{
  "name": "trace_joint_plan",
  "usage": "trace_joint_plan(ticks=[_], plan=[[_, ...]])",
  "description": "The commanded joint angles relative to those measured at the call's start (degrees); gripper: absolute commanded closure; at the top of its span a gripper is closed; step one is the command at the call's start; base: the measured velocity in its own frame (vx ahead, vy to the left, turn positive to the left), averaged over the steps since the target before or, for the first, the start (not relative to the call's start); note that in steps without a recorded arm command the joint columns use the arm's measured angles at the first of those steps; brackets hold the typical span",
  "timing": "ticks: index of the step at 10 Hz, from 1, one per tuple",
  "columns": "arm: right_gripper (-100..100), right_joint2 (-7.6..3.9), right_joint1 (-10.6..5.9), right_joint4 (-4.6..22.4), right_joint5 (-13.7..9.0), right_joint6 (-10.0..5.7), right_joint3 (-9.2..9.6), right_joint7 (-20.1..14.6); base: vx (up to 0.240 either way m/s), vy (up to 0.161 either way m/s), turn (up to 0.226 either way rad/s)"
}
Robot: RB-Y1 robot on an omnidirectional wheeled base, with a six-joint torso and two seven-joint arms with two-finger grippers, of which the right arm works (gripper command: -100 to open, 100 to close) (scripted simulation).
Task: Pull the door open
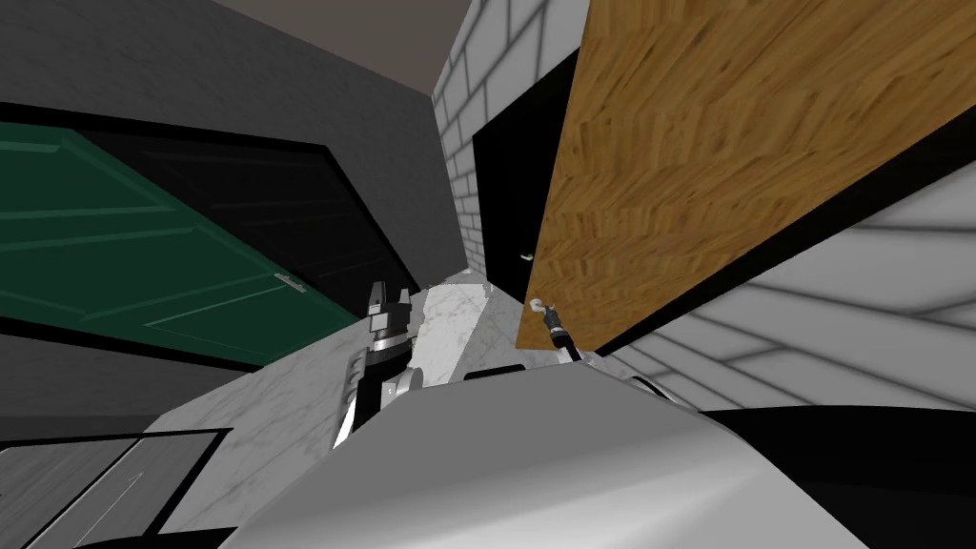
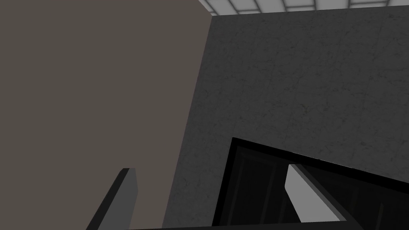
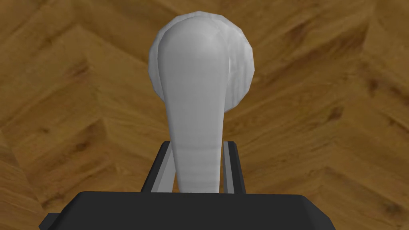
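1. The right pincer (image 3: 197,159) was pinching the free end of a light grey lever handle (image 3: 195,100), one blade pressed to each side of it, with the lever running straight away from the pincer to its round rose.
2. Directly behind the handle, just past the blade tips, lay the face of the wooden door (image 3: 319,100), the task's thing. The pincer met it nearly square on.
3. Beside the pincer, at the door's free edge, the head view showed a black area (image 1: 510,191) between the door and a white brick wall (image 1: 462,143). From that gap I judged the door to be partly off its frame, with the pull under way and much of the swing left.
4. To do this step well, the grip needed to be firm and deep on the lever, since the blades held only its narrow end and could slide off. The pull had to follow the door's arc around its hinges, not a straight line, with the wrist turning along with the door so the blades lay flat on the lever.
5. Well apart from the right pincer, across the chest, the left pincer (image 1: 389,303) was held up over the marbled floor (image 1: 457,324), blades spread and holding nothing.
6. Farther off beyond it stood a green panelled door (image 1: 114,257).
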Motion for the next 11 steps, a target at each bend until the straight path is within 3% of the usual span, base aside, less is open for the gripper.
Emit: trace_joint_plan(ticks=[1, 4, 11], plan=[[100, 0.00, 0.00, -0.09, -0.01, 0.03, 0.03, -0.01, 0.060, 0.003, 0.119], [100, 0.02, -0.01, -0.23, -0.02, 0.08, 0.09, -0.02, 0.171, 0.037, 0.071], [100, 0.08, -0.02, -0.82, -0.04, 0.37, 0.32, -0.05, 0.161, 0.034, 0.160]])
